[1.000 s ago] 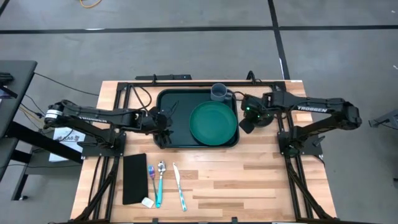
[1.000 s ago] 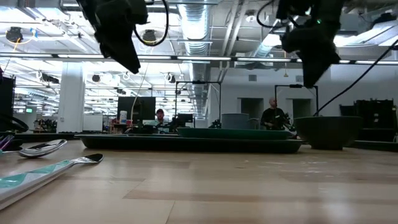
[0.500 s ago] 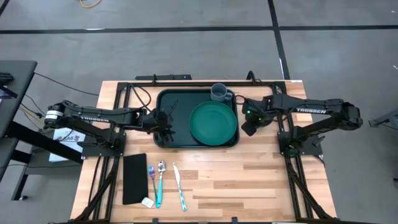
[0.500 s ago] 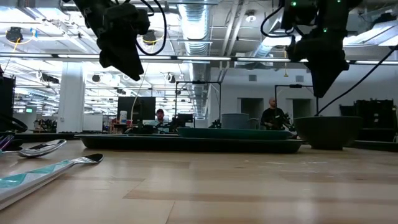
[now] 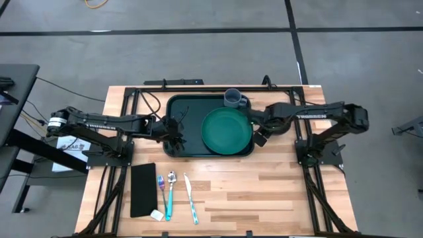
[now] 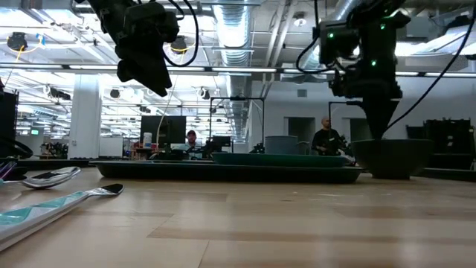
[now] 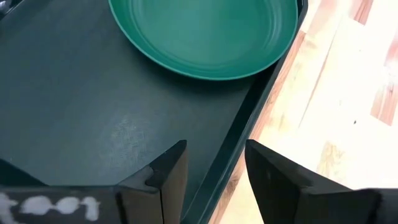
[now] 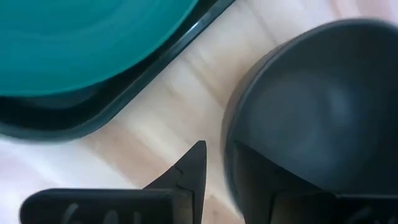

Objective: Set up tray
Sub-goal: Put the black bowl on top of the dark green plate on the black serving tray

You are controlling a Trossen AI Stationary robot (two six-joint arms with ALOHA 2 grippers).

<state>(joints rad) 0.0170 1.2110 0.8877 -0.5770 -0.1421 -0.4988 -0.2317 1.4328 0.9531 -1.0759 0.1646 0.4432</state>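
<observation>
Right fingers (image 8: 205, 171) straddling dark bowl (image 8: 317, 112) rim, beside tray (image 5: 182, 125)

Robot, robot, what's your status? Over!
Left hand open over tray rim. Right hand open astride dark bowl rim, beside tray. Green plate on tray.

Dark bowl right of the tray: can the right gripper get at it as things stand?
Probably yes. The right gripper hangs open just above the bowl, its fingers apparently straddling the rim, with nothing between them. The tray lies apart alongside.
</observation>
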